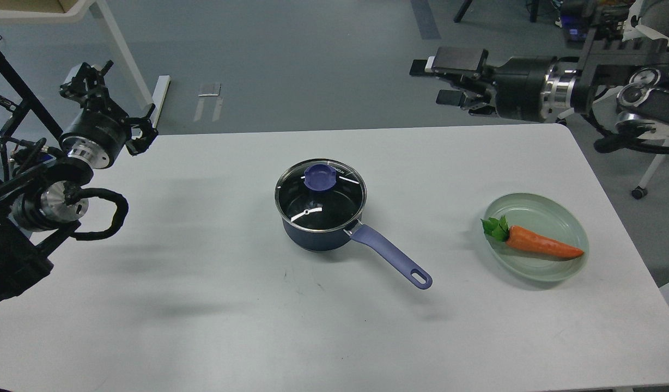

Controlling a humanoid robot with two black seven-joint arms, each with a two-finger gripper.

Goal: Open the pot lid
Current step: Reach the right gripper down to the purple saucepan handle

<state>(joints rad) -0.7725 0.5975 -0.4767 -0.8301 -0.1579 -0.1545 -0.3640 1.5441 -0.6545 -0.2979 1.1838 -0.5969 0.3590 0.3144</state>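
Observation:
A dark blue saucepan [312, 234] stands at the middle of the white table [204, 305]. Its glass lid [334, 204] sits shut on it, with a blue knob [320, 177] on top. The pot's purple handle [391, 256] points to the front right. My left gripper [114, 103] is open and empty, raised over the table's far left corner, well left of the pot. My right gripper [442, 79] is open and empty, fingers pointing left, held beyond the table's far edge, up and right of the pot.
A pale green plate [530, 198] on the right side of the table holds an orange carrot [541, 246] with green leaves. A white table leg [125, 54] and a black frame [18, 92] stand at the far left.

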